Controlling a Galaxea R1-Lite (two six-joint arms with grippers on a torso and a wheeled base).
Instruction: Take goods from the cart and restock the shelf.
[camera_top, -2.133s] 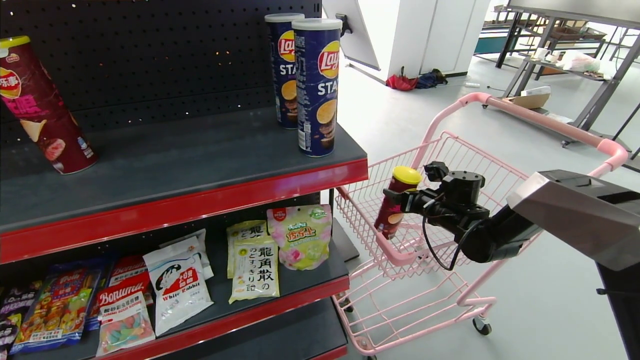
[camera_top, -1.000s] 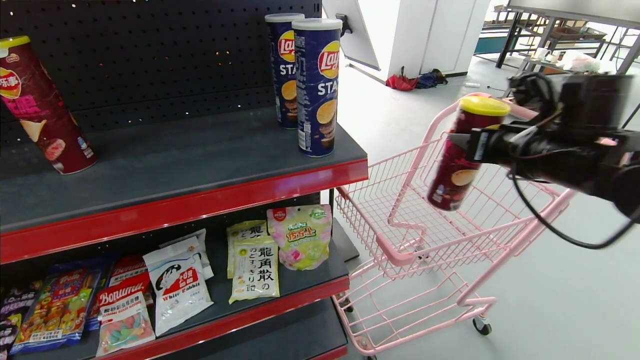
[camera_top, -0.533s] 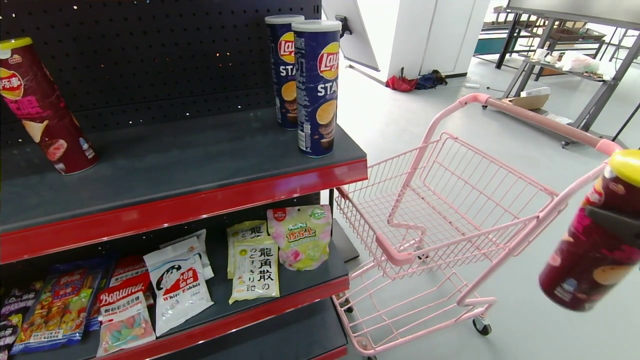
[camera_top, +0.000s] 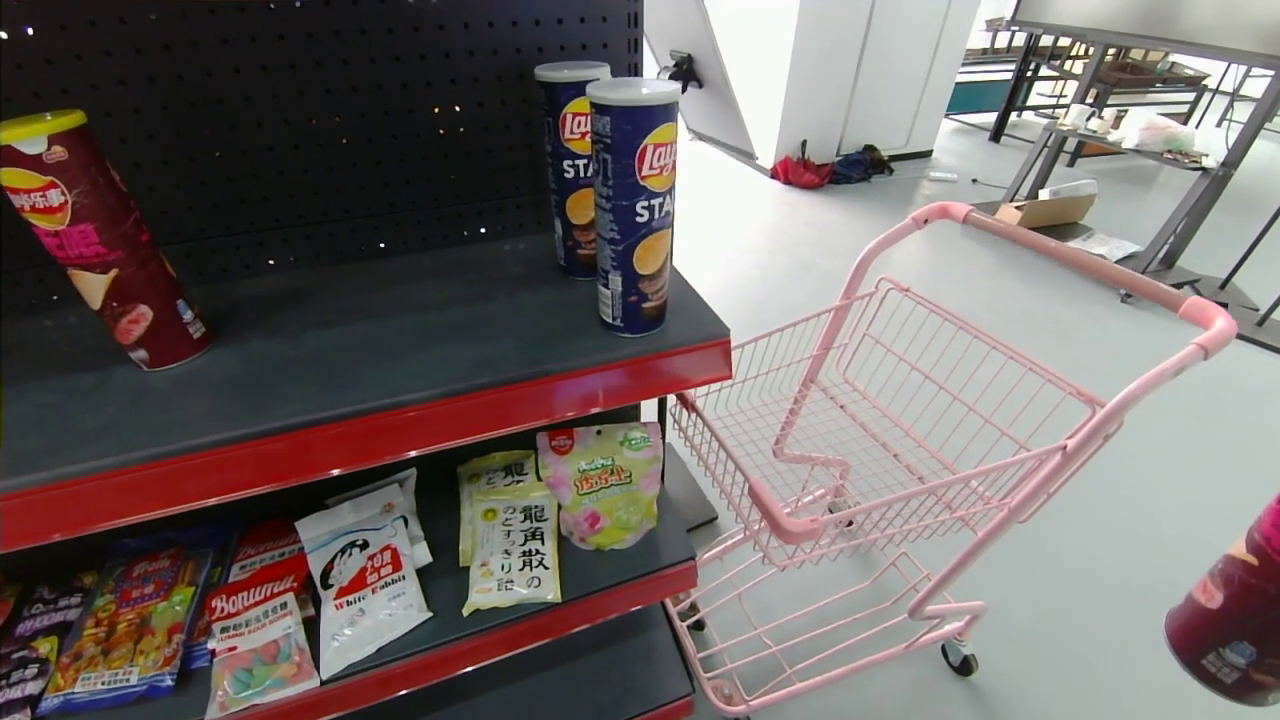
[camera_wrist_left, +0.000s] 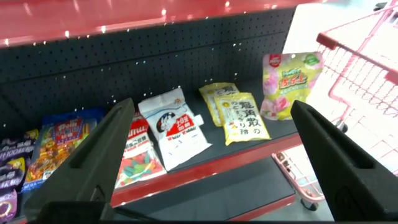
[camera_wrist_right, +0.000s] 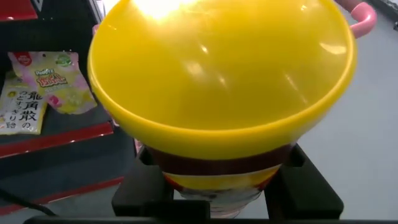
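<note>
Clamping the maroon chip can, your right gripper holds it at the near right, right of the pink cart. Your left gripper hangs wide open and empty before the lower shelf.

Upper centre of the head view: round red-and-yellow logo over white block lettering on each of two blue cans. Upper left: like logo and large East Asian characters on a maroon can. Lower left: white Latin lettering on the red band of a candy pouch; red-and-black print on a white pouch. Lower centre: columns of black East Asian characters on a yellow pouch; small coloured lettering on a pink-green pouch. Lower right edge: label too small to read on a second maroon can.
</note>
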